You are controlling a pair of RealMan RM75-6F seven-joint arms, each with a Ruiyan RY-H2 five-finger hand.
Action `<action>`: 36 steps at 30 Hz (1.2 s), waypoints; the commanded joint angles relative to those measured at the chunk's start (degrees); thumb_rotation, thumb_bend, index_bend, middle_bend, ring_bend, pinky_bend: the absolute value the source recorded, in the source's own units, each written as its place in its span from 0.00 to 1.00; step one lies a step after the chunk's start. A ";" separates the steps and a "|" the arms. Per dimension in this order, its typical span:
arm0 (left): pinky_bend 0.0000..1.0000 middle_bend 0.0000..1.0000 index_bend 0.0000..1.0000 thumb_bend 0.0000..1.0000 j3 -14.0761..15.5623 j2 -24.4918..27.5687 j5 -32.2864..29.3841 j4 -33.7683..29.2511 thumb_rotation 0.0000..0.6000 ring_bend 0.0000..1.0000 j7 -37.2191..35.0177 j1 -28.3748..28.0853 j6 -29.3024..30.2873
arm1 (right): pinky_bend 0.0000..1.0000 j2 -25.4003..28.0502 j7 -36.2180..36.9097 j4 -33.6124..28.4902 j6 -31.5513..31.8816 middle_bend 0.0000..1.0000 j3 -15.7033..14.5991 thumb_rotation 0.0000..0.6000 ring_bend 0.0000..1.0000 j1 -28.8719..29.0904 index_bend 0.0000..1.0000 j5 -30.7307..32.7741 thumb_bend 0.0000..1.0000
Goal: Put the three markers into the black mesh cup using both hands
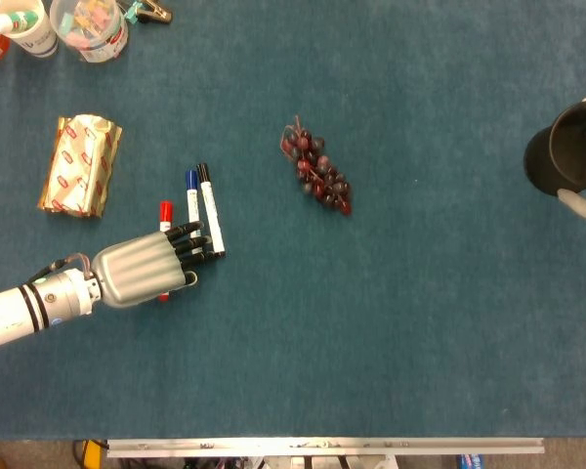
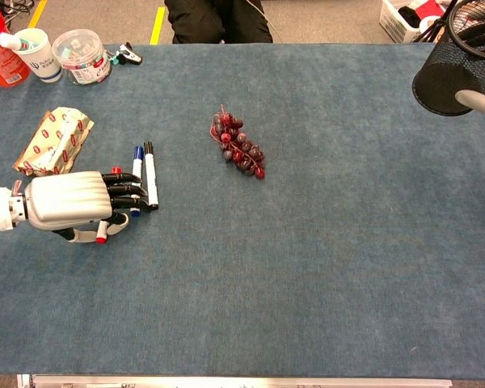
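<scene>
Three markers (image 1: 198, 210) are seen near the table's (image 1: 391, 332) left edge, covered by the left hand (image 1: 142, 271); whether they are grasped cannot be told. One black mesh cup (image 1: 569, 161) is held at the right edge by the right hand (image 1: 583, 205).

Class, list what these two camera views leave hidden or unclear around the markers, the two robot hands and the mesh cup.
- Parts of the three markers: covered by the left robot hand in both views, so any grip is unclear.
- Right robot hand: cut off by the right edge in both views; only a pale finger shows beside the black mesh cup, so its hold is uncertain.
- Cup's right side: cropped by the same edge.
</scene>
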 commanded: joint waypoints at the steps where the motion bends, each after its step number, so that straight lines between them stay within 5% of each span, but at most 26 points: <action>1: 0.10 0.18 0.55 0.28 -0.07 -0.15 -0.13 0.05 1.00 0.11 -0.08 0.01 0.04 | 0.25 0.01 0.00 0.00 0.00 0.36 0.04 1.00 0.24 -0.02 0.38 0.05 0.37; 36: 0.10 0.18 0.64 0.28 -0.48 -0.06 -2.53 -1.87 1.00 0.11 -2.63 0.85 0.34 | 0.25 0.32 0.40 -0.35 0.52 0.36 0.50 1.00 0.24 -0.32 0.38 0.13 0.37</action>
